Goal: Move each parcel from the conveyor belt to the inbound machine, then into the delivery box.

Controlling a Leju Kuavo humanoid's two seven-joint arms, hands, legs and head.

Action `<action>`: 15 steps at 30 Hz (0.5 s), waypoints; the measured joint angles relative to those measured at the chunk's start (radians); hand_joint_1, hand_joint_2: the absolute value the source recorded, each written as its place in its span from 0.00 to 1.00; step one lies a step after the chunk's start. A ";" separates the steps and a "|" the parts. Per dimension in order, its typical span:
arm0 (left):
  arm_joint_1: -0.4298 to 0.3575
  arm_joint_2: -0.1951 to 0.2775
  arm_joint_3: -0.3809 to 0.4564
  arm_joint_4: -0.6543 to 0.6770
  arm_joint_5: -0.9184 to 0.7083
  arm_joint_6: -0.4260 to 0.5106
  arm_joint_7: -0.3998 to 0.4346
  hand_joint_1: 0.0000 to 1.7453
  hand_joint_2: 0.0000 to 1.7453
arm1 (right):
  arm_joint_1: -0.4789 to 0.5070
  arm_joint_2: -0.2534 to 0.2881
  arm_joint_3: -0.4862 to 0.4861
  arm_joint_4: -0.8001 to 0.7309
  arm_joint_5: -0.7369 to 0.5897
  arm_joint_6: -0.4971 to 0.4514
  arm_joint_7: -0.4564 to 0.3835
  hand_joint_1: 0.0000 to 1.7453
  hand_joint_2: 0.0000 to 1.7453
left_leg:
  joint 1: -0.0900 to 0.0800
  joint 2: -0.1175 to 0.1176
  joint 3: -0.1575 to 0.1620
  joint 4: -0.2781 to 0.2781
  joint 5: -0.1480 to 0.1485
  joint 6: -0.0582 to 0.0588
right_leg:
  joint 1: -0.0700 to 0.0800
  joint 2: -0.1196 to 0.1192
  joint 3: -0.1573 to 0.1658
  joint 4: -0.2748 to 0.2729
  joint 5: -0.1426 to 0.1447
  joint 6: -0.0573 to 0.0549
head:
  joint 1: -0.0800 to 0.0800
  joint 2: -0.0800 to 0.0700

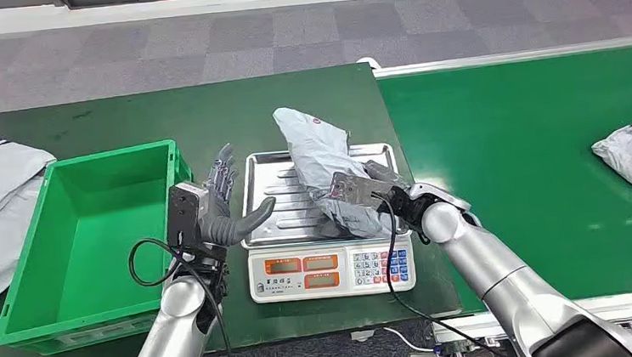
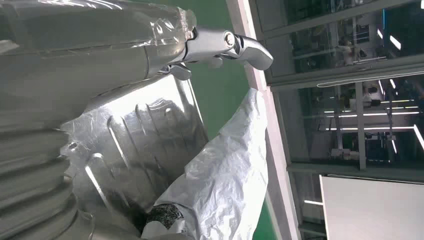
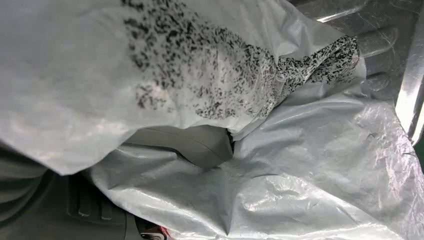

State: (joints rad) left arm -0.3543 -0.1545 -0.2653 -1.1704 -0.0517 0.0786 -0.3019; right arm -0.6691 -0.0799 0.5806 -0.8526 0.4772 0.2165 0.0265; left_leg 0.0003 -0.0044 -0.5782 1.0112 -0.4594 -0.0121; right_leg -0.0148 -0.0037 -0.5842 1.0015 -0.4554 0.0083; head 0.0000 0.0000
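Left hand (image 1: 217,208) spread and holding nothing beside the scale, right hand (image 1: 373,193) clutching the grey parcel (image 1: 319,157).
Green plastic box (image 1: 87,239) sits to the left; then my ribbed steel scale tray (image 1: 267,191), the crinkled, glossy poly bag across it in my view, speckled inside, its folds hiding my right fingers.

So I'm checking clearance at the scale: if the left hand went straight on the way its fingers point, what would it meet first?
Probably nothing: the open left hand is beside the scale tray's near-left edge, fingers aimed to the back, along its left side. Across the tray in my view is the grey parcel that the right hand holds. The parcel's height above the tray is unclear.
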 joint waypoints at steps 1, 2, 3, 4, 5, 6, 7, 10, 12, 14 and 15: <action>0.000 0.000 0.000 0.001 0.000 0.000 0.000 0.00 1.00 | 0.000 0.000 0.000 0.001 0.000 0.000 0.000 1.00 1.00 | 0.000 0.000 0.000 0.000 0.000 0.000 | 0.000 0.000 0.000 0.000 0.000 0.000 | 0.000 0.000; 0.000 0.000 0.000 0.001 0.000 0.000 0.000 0.00 1.00 | 0.000 0.000 0.000 0.002 0.000 0.000 0.000 1.00 1.00 | 0.000 0.000 0.000 0.000 0.000 0.000 | 0.000 0.000 0.000 0.000 0.000 0.000 | 0.000 0.000; 0.000 0.000 -0.001 0.002 0.000 0.000 0.000 0.00 1.00 | -0.001 0.000 0.000 0.003 0.000 0.000 0.000 1.00 1.00 | 0.000 0.000 0.000 0.000 0.000 0.000 | 0.000 0.000 0.000 0.000 0.000 0.000 | 0.000 0.000; 0.000 0.000 -0.001 0.003 0.000 0.000 0.000 0.00 1.00 | -0.001 0.000 0.000 0.005 0.000 0.000 0.000 0.75 1.00 | 0.000 0.000 0.000 0.000 0.000 0.000 | 0.000 0.000 0.000 0.000 0.000 0.000 | 0.000 0.000; -0.001 0.000 -0.001 0.004 0.000 0.000 0.000 0.00 1.00 | -0.002 0.000 0.000 0.006 -0.001 0.000 0.000 0.50 1.00 | 0.000 0.000 0.000 0.000 0.000 0.000 | 0.000 0.000 0.000 0.000 0.000 0.000 | 0.000 0.000; -0.001 0.000 -0.001 0.004 -0.001 0.000 0.000 0.00 1.00 | -0.001 0.000 0.000 0.008 -0.003 0.001 0.000 0.25 1.00 | 0.000 0.000 0.000 0.000 0.000 0.000 | 0.000 0.000 0.000 0.000 0.000 0.000 | 0.000 0.000; -0.001 0.000 -0.001 0.004 -0.002 0.002 -0.001 0.00 1.00 | 0.000 0.000 0.001 0.008 -0.005 -0.001 0.000 0.00 1.00 | 0.000 0.000 0.000 0.000 0.000 0.000 | 0.000 0.000 0.000 0.000 0.000 0.000 | 0.000 0.000; -0.001 0.000 -0.002 0.004 -0.013 0.021 -0.005 0.00 1.00 | 0.010 -0.005 0.008 0.009 0.001 -0.030 0.004 0.00 1.00 | 0.000 0.000 0.000 0.000 0.000 0.000 | 0.000 0.000 0.000 0.000 0.000 0.000 | 0.000 0.000; 0.000 0.000 -0.002 0.002 -0.026 0.042 -0.009 0.00 1.00 | 0.023 -0.008 0.013 0.009 0.003 -0.062 0.006 0.00 1.00 | 0.000 0.000 0.000 0.000 0.000 0.000 | 0.000 0.000 0.000 0.000 0.000 0.000 | 0.000 0.000; 0.002 0.001 -0.002 -0.002 -0.034 0.055 -0.012 0.00 1.00 | 0.041 -0.013 0.014 0.003 -0.010 -0.092 0.001 0.00 1.00 | 0.000 0.000 0.000 0.000 0.000 0.000 | 0.000 0.000 0.000 0.000 0.000 0.000 | 0.000 0.000; 0.004 0.001 -0.003 -0.007 -0.036 0.058 -0.013 0.00 1.00 | 0.053 -0.017 0.012 -0.005 -0.017 -0.111 -0.004 0.00 1.00 | 0.000 0.000 0.000 0.000 0.000 0.000 | 0.000 0.000 0.000 0.000 0.000 0.000 | 0.000 0.000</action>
State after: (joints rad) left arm -0.3500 -0.1533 -0.2679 -1.1770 -0.0876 0.1364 -0.3147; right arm -0.6160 -0.0968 0.5925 -0.8575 0.4606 0.1057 0.0222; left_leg 0.0003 -0.0046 -0.5781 1.0113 -0.4595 -0.0120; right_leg -0.0149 -0.0039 -0.5843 1.0012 -0.4554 0.0083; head -0.0003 0.0000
